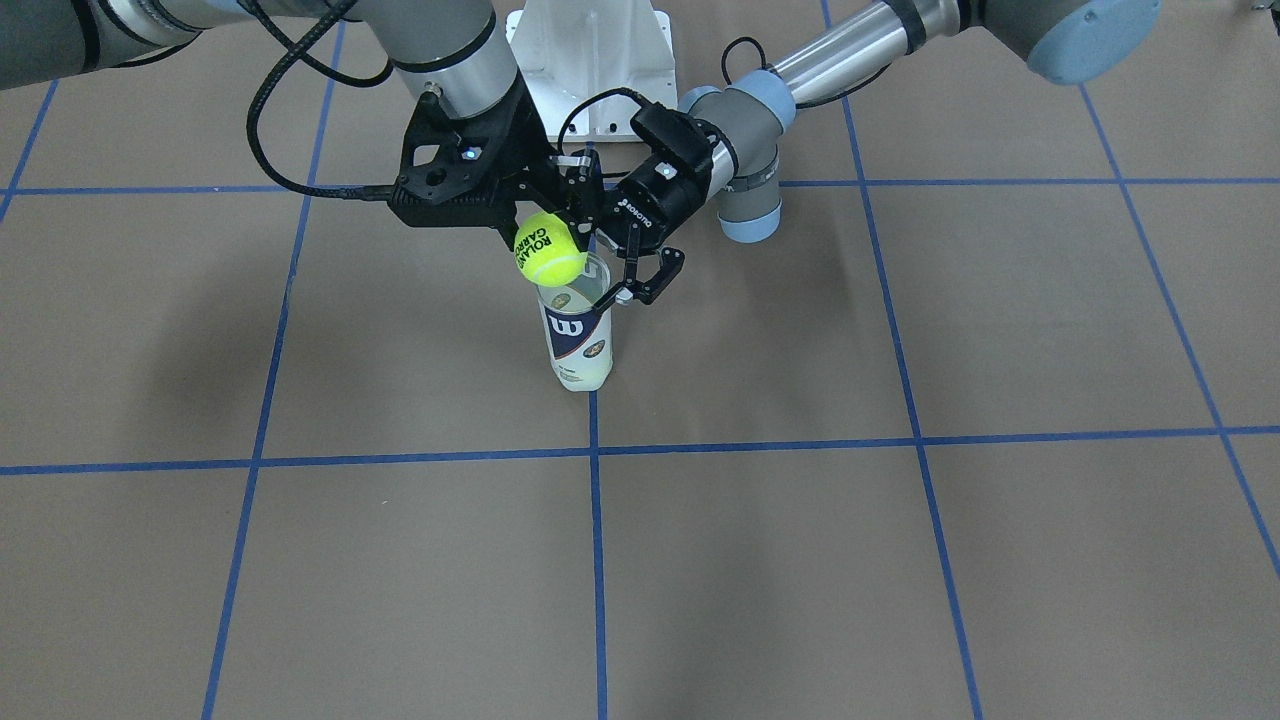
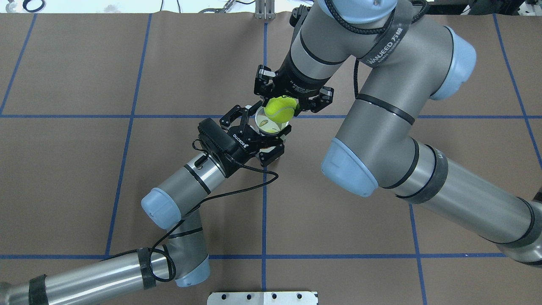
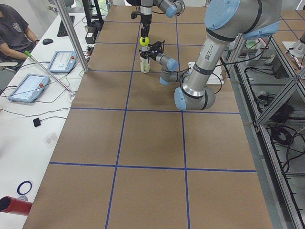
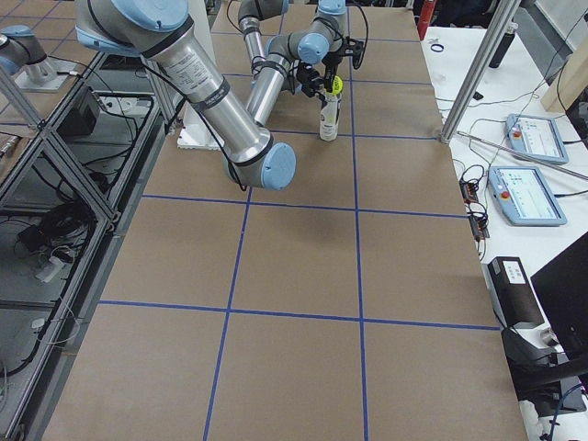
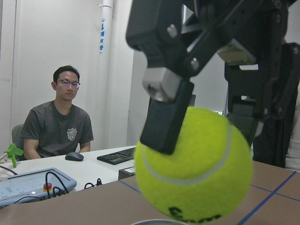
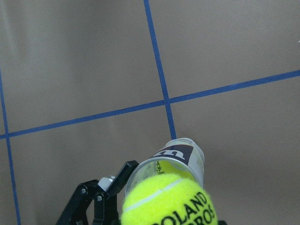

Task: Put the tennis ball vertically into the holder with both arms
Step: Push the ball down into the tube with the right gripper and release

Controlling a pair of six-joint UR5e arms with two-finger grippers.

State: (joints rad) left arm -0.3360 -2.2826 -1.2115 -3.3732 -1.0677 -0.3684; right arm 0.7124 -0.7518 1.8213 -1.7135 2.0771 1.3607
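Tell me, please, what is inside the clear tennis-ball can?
The can looks empty inside. The tennis ball in the right gripper covers part of its mouth, hiding the rest.

Ball [image 1: 548, 248] is fuzzy felt, can [image 1: 592, 286] is clear glossy plastic with a slick label [image 1: 570, 335], table [image 1: 800, 580] looks like matt brown paper with blue tape [image 1: 598, 560], arms [image 2: 381, 123] smooth satin metal, plastic caps [image 2: 349, 167]

Yellow-green tennis ball [image 1: 548, 248] with black lettering is held just over the open mouth of a clear can [image 1: 578, 345], navy-and-white labelled, stood upright slightly above centre of frame.
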